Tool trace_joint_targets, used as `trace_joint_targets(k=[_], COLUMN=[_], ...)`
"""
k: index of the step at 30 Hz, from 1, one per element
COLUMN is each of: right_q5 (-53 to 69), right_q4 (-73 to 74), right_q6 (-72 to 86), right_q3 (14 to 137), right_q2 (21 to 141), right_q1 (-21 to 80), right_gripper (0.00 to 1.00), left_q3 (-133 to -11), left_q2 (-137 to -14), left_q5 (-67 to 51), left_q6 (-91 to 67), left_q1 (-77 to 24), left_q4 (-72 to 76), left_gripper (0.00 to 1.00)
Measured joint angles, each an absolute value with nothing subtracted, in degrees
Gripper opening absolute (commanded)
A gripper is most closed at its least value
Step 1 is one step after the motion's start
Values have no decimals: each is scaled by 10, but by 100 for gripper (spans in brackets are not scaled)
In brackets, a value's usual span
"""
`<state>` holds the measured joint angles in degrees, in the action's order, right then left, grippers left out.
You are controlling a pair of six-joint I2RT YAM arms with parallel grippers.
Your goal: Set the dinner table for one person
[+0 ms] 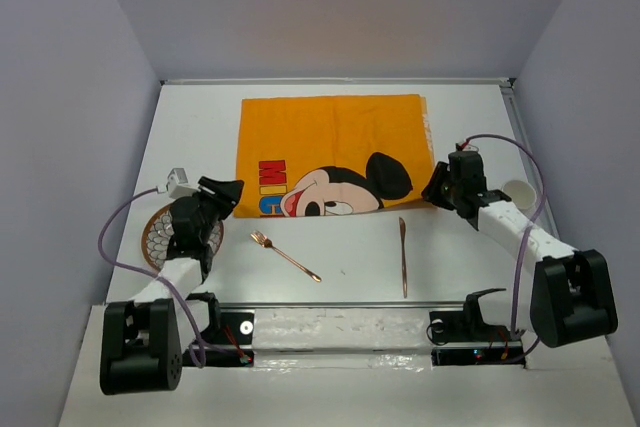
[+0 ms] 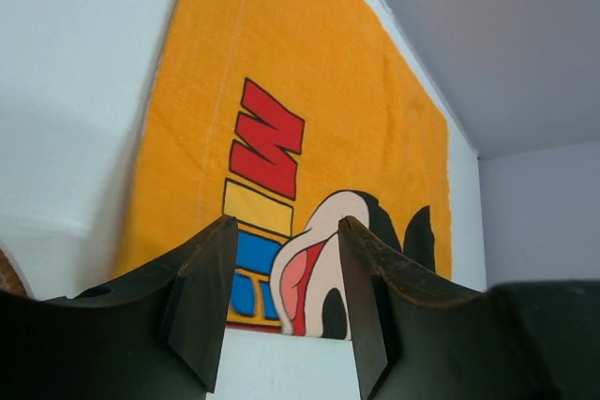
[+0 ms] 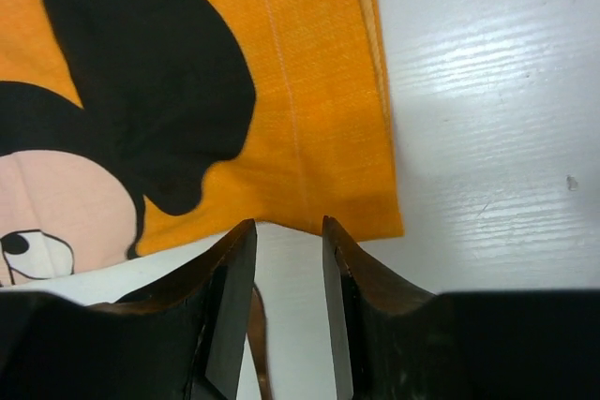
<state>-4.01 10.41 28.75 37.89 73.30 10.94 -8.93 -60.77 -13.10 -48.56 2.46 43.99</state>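
Left tool (image 1: 228, 191) agape, white dinner table (image 1: 455, 272), grey-lilac walls (image 1: 60, 97)

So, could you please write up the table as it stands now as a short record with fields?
surface: white dinner table, grey-lilac walls
placemat: orange cartoon-mouse placemat, flat, far middle
fork: copper-coloured fork, diagonal, nearer than the placemat
knife: copper-coloured knife, right of the fork, lying near-to-far
left edge: round patterned plate, partly under the left arm
right edge: white cup, partly hidden
left gripper: open, empty, at the placemat's near left corner
right gripper: open, empty, at its near right corner
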Motion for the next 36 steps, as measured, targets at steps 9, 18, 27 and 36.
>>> trace_joint_targets(k=[9,18,27,36], right_q5=[-41,-14,-21,-48], right_q4=[122,92,77,73], right_q6=[257,263,298,307], right_q3=[391,412,410,399], right_q2=[662,781,855,830], right_q1=[109,109,109,109], right_gripper=[45,2,5,32], left_q3=[-136,-204,-327,-381], left_q2=[-484,-462,-419,-403], left_q5=[-115,-128,-136,-147], left_q6=[-468,-445,-373,-279], left_q1=[25,23,22,19], left_q4=[333,259,162,60], left_gripper=[56,55,59,75])
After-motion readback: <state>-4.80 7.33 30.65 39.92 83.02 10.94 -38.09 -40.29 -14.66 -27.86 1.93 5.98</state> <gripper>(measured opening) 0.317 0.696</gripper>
